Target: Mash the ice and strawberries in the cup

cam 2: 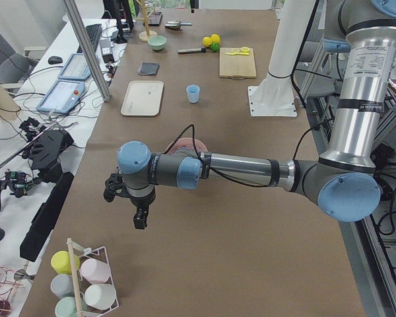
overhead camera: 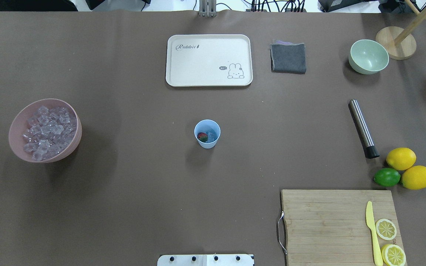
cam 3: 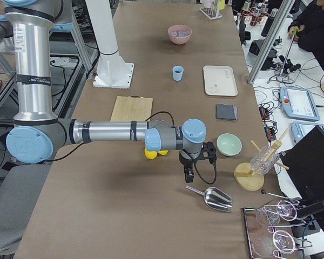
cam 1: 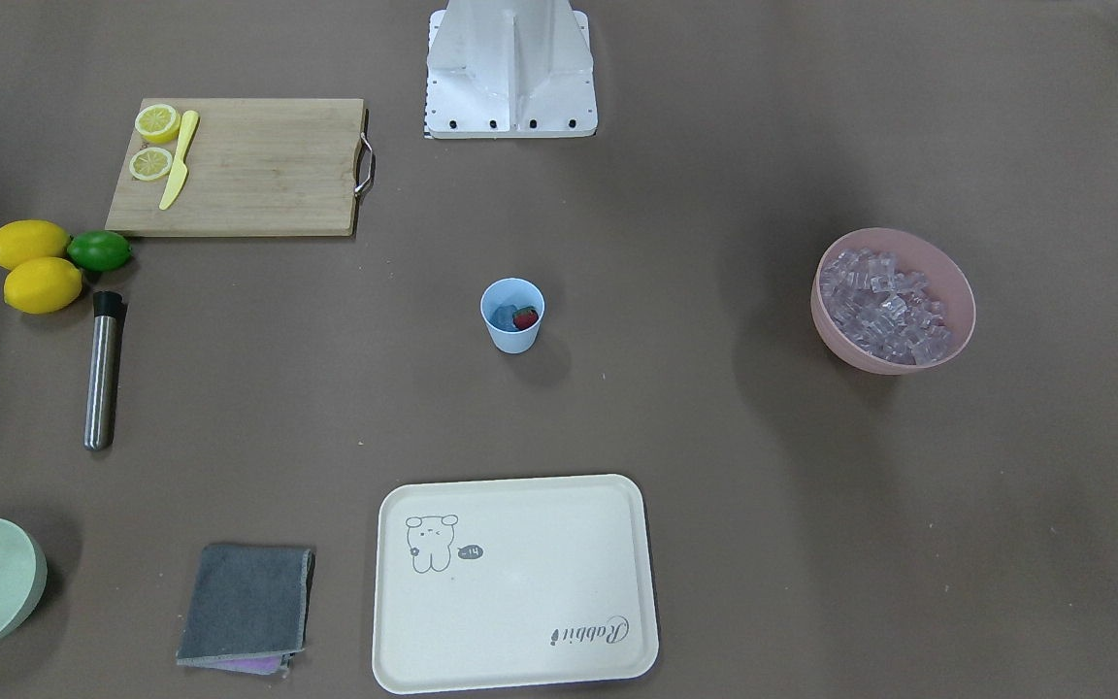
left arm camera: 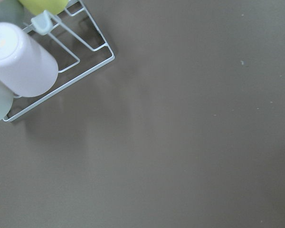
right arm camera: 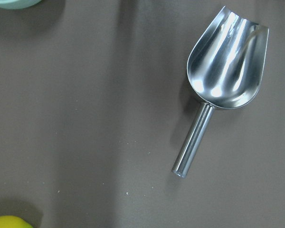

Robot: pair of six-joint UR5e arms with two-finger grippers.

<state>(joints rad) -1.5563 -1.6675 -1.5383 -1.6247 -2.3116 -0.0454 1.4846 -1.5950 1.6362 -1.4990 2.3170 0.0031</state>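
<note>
The light blue cup [cam 1: 512, 330] stands upright mid-table, also in the overhead view [overhead camera: 207, 143]. Inside it lie a red strawberry [cam 1: 525, 317] and a clear ice cube [cam 1: 503, 316]. More ice [cam 1: 884, 303] fills the pink bowl [cam 1: 836, 340]. A steel muddler [cam 1: 104, 370] lies near the lemons. My left gripper [cam 2: 140, 218] hangs over bare table far from the cup, near a cup rack. My right gripper [cam 3: 189, 174] hangs at the other table end above a metal scoop [right arm camera: 226, 71]. Both show only in side views, so I cannot tell whether they are open or shut.
A cream tray [cam 1: 515, 670], a grey cloth [cam 1: 245, 604] and a pale green bowl [cam 1: 30, 582] lie on the operators' side. A cutting board [cam 1: 258, 170] holds lemon halves and a yellow knife. Two lemons [cam 1: 30, 243] and a lime [cam 1: 99, 250] sit beside it. The cup rack [left arm camera: 80, 76] stands at the left end.
</note>
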